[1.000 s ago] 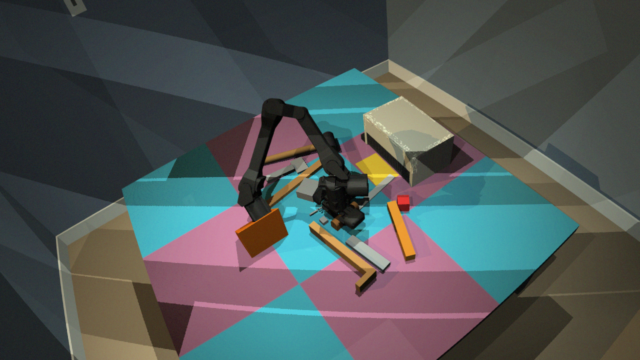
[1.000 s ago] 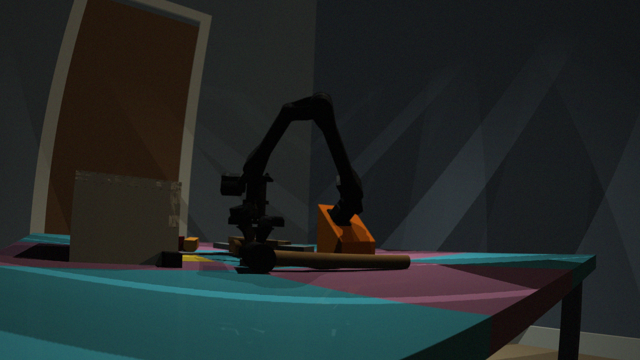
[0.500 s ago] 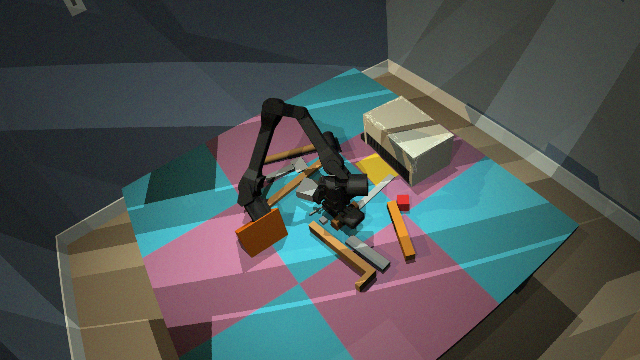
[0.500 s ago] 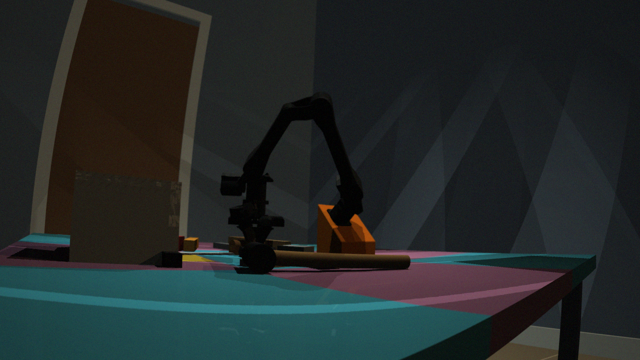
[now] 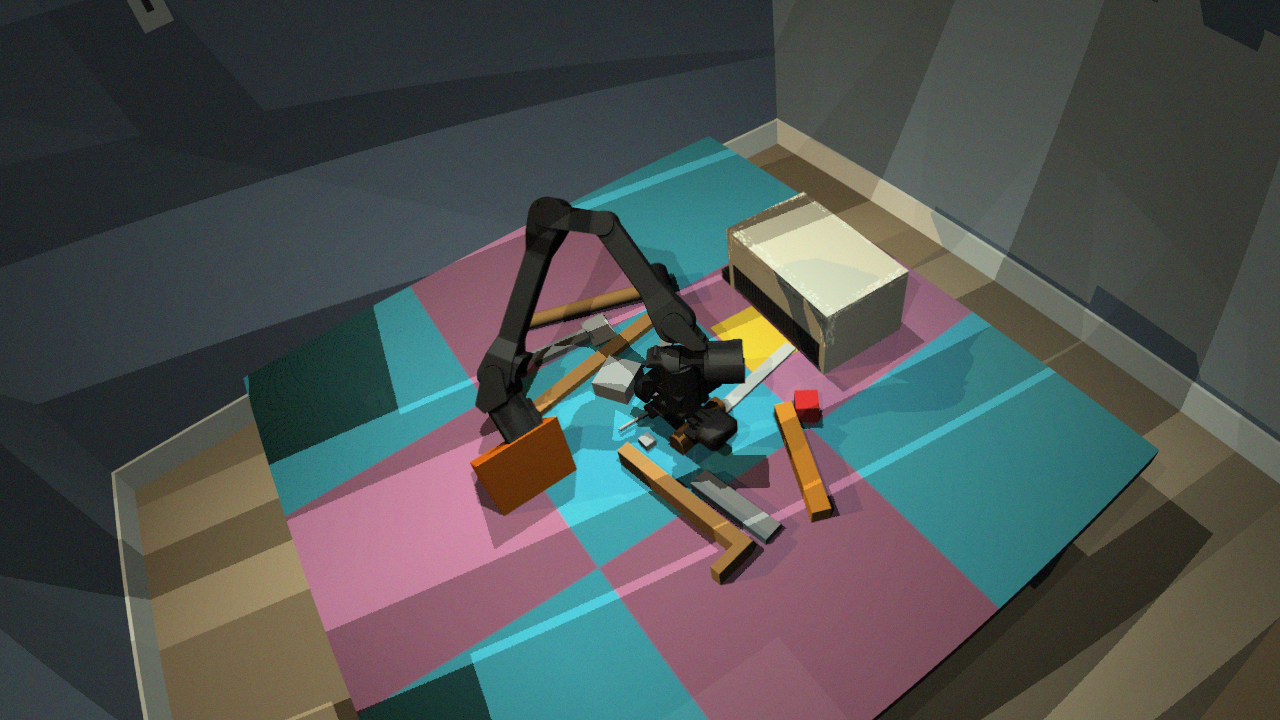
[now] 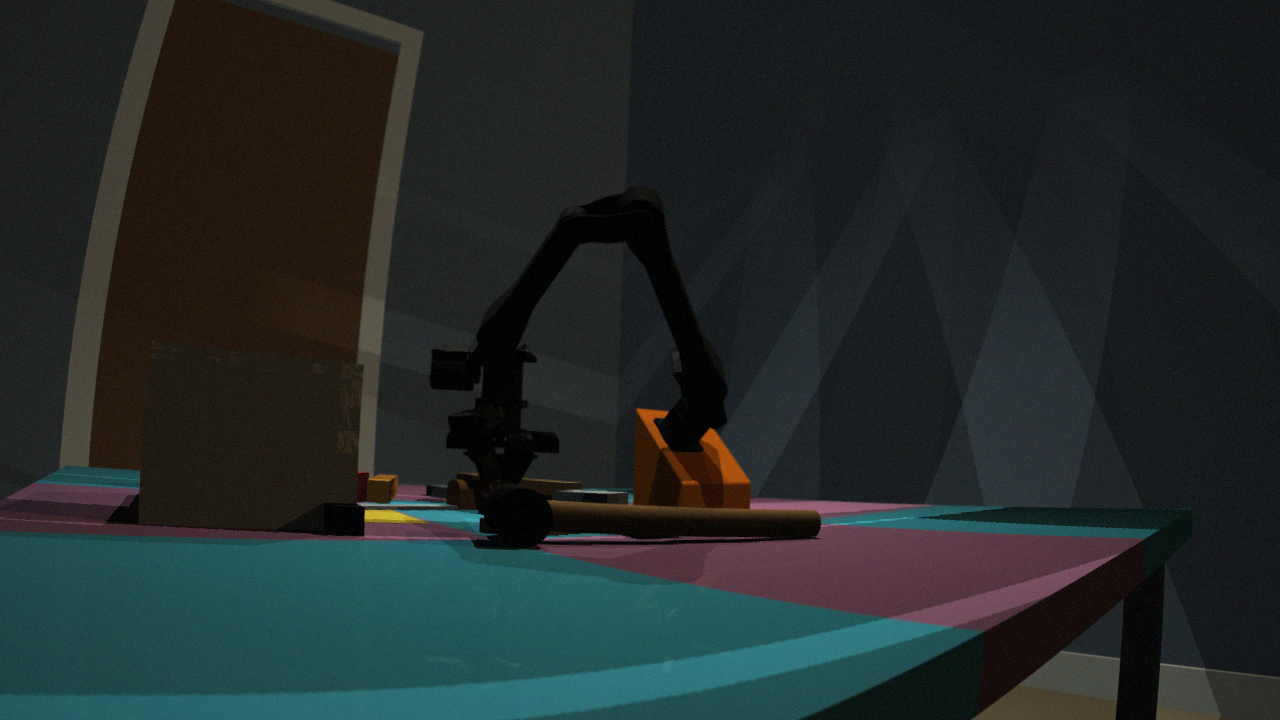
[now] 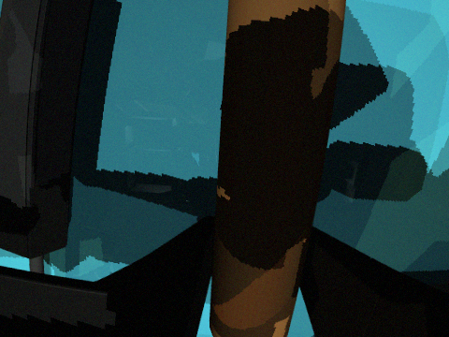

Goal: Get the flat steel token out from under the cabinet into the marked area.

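My gripper point(image 5: 698, 422) point(image 6: 503, 483) point(image 7: 253, 229) is low over the table, shut on the round brown handle point(image 5: 682, 438) point(image 7: 271, 140) of a tool. A long pale flat strip point(image 5: 760, 376), apparently this tool's blade, runs from the handle toward the cabinet. Its far end is at the right corner of the yellow marked area point(image 5: 742, 326) point(image 6: 393, 516). The cream cabinet point(image 5: 832, 250) point(image 6: 250, 438) stands behind that area, with dark vent slots point(image 5: 774, 308) along its lower front. The steel token cannot be made out in any view.
A dark-headed mallet point(image 5: 586, 306) point(image 6: 680, 519), a grey block point(image 5: 615, 376) and a wooden stick point(image 5: 581, 371) lie left of the gripper. An L-shaped stick point(image 5: 671, 488) and grey bar point(image 5: 738, 505) lie nearer. A red cube point(image 5: 806, 404) and orange bar point(image 5: 801, 456) lie right.
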Available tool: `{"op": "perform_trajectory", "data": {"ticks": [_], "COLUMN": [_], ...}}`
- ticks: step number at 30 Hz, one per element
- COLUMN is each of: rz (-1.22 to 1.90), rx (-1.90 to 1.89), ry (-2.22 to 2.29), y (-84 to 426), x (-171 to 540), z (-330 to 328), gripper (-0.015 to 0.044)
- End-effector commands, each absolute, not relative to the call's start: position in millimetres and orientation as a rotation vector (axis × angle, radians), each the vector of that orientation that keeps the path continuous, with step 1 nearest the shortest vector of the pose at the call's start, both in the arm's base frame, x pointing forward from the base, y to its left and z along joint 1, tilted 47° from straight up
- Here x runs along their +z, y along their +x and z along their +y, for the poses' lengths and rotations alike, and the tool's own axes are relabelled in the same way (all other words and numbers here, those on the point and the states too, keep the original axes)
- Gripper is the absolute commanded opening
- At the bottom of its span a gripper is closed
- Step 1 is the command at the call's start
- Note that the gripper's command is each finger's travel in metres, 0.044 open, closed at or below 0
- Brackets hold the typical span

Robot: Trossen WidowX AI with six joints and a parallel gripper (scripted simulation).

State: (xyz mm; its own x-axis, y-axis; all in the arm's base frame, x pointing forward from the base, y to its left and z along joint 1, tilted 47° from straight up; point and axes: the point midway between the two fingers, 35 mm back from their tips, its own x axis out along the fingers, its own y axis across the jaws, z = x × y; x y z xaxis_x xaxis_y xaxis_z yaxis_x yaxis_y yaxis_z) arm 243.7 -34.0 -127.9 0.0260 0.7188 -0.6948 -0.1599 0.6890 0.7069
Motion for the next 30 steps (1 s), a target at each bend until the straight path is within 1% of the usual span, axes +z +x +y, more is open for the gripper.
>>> {"op": "perform_trajectory", "data": {"ticks": [1, 30], "rz": [1.386, 1.383], "rx": [0.724, 0.725], "ry": [0.507, 0.507], "y": [252, 292], "x": [-127, -122], "z": [-34, -31], "gripper": [0.0, 0.0]}}
